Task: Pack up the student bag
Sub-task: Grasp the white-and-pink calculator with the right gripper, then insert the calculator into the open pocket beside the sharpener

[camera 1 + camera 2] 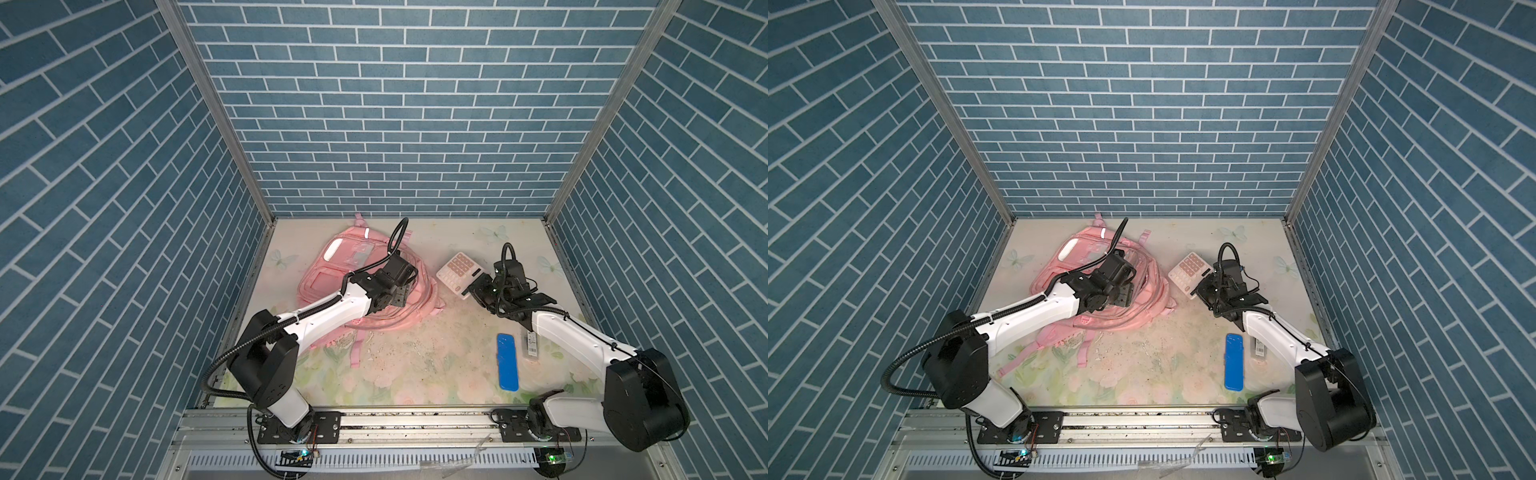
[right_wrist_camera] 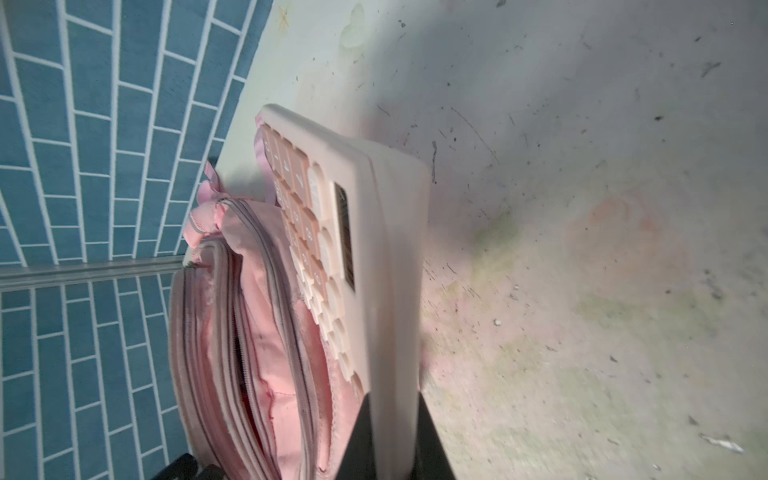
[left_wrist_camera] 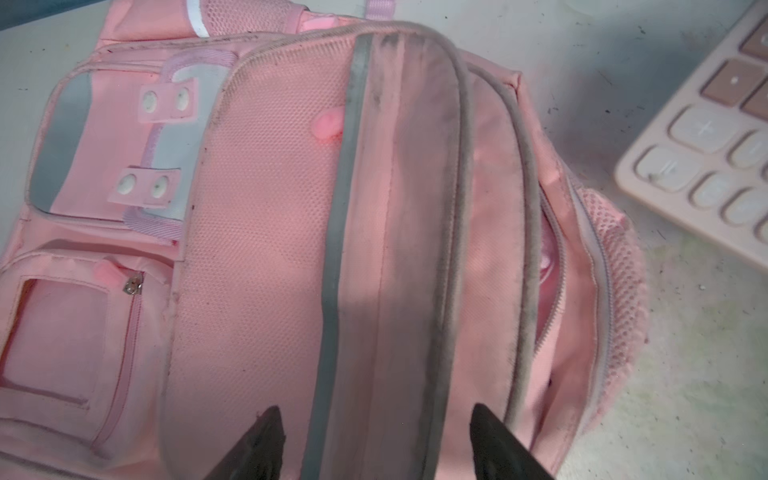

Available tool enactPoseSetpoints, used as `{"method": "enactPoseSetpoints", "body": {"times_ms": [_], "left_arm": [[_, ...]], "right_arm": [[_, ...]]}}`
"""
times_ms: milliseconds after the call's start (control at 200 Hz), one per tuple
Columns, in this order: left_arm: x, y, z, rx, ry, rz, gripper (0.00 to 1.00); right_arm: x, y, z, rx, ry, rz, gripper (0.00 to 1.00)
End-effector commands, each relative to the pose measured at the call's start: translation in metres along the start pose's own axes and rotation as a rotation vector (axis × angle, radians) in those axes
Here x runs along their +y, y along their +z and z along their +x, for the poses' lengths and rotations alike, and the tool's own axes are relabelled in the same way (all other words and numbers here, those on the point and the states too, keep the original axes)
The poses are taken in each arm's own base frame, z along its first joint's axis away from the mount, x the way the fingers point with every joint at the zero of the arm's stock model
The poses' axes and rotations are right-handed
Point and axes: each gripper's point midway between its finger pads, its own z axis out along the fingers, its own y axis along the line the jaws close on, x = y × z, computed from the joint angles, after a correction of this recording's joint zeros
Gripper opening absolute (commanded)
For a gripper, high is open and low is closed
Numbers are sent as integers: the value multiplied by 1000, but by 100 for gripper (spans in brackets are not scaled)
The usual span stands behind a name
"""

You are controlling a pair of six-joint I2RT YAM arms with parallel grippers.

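The student bag (image 1: 328,286) (image 1: 1050,280) lies flat at the back left of the table, pink, with its main zip gaping open (image 3: 548,270). My left gripper (image 3: 374,411) hovers just over the bag's top panel (image 3: 270,249), jaws open and empty; both top views show it above the bag's right half (image 1: 399,293) (image 1: 1125,293). My right gripper (image 2: 392,415) (image 1: 471,289) is shut on the edge of a cream calculator (image 2: 386,249) (image 1: 459,270) (image 1: 1187,268) (image 3: 706,145). The calculator is tilted, keys facing the bag's open side (image 2: 266,353), just right of it.
A blue flat case (image 1: 508,361) (image 1: 1234,361) lies at the front right, with a small white labelled item (image 1: 531,343) (image 1: 1258,347) beside it under the right arm. Pink straps (image 1: 355,349) trail toward the front. Blue brick walls close three sides.
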Motion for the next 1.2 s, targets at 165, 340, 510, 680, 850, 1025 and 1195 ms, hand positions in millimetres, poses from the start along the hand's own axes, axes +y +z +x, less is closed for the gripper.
{"method": "enactPoseSetpoints", "body": {"times_ms": [165, 340, 510, 680, 850, 1025, 1195], "left_arm": [[13, 11, 1, -6, 1, -24, 46], [15, -8, -22, -81, -17, 4, 0], [31, -44, -53, -180, -80, 51, 0], [48, -77, -80, -273, -148, 145, 0], [52, -91, -93, -322, -148, 217, 0], [48, -90, -93, -307, -135, 245, 0], [47, -91, -89, -300, -125, 261, 0]], "right_arm": [[40, -14, 7, -1, -147, -89, 0], [45, -21, 18, 31, -164, -103, 0], [68, -31, 25, 48, -191, -172, 0], [93, -37, 34, 67, -212, -203, 0], [116, -13, 56, 135, -226, -224, 0], [121, 23, 50, 107, -267, -136, 0], [123, 36, 25, -25, -316, -83, 0]]}}
